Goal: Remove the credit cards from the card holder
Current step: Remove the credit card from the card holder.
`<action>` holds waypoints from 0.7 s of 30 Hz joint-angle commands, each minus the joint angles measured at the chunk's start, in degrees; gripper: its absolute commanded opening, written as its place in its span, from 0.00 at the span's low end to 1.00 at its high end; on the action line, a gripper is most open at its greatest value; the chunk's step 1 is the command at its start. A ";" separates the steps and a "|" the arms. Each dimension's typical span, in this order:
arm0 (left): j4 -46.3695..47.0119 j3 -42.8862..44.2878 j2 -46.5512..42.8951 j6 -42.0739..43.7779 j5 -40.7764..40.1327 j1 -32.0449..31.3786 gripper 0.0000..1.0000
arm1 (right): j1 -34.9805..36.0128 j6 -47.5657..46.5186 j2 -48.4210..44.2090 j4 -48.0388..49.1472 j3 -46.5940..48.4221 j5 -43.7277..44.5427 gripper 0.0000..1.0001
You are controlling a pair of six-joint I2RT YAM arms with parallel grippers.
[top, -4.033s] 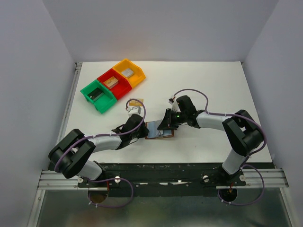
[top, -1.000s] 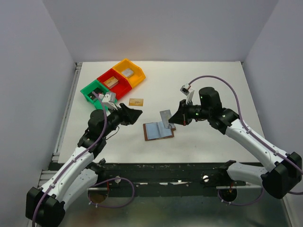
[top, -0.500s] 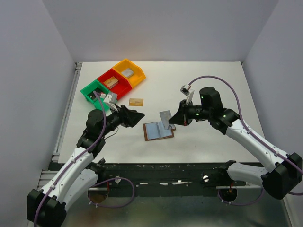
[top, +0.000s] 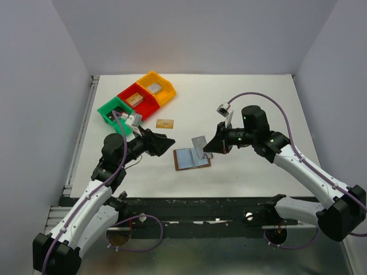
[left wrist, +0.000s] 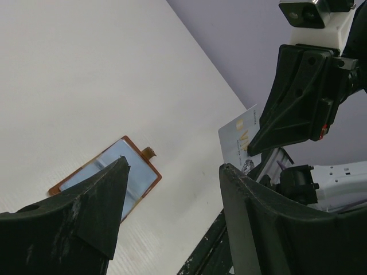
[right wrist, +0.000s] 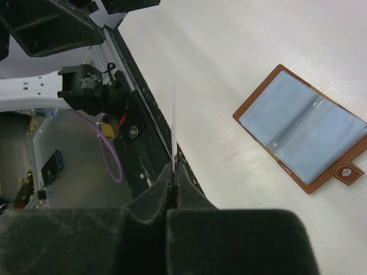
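The right claw holds a card.
It is clamped on the card above the open holder; the left claw is apart, nearby.

card holder on table, bins behind it

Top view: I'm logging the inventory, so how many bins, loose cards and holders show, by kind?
Bins: 3, green, red, yellow
Cards: 2, a gold card and a silver card
Holder: 1
Total: 6
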 commanded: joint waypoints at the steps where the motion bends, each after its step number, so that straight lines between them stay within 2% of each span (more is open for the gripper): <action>1: 3.14 1.59 1.34 0.36 6.06 0.42 0.74 | 0.36 -1.63 -0.43 -0.02 0.91 -4.17 0.00; 21: 15.35 4.05 10.31 -3.33 23.64 -0.01 0.72 | 3.43 -0.31 2.55 4.72 0.47 -18.50 0.00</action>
